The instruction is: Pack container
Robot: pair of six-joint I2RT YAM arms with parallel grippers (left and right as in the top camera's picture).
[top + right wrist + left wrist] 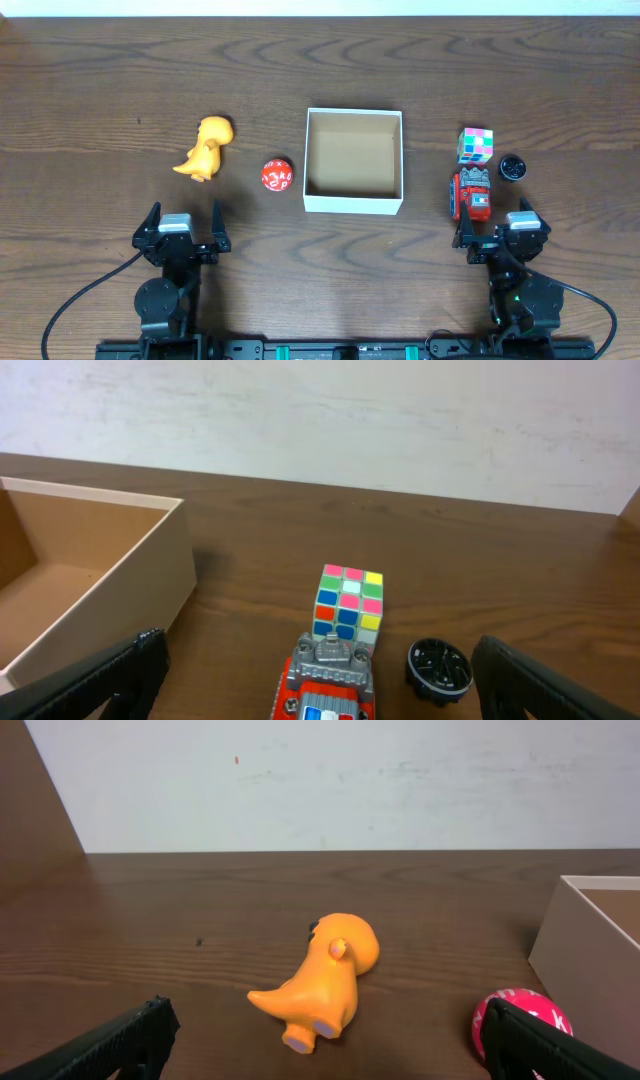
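Observation:
The container (352, 205), a white-walled square box with a brown inside, stands open at the table's middle; nothing shows inside it. To its left lie an orange dinosaur toy (206, 147) and a red ball with white marks (277, 175). On its right are a colourful puzzle cube (476, 145), a red and grey toy vehicle (471, 193) and a small black round piece (512, 167). My left gripper (184, 213) is open, just short of the dinosaur (325, 975). My right gripper (495, 220) is open too, right in front of the vehicle (328, 685). Neither holds anything.
Dark wooden table (90, 90) with a pale wall beyond its far edge (330, 780). The container's side wall (130, 575) rises left of the right gripper. Both arm bases sit at the near edge.

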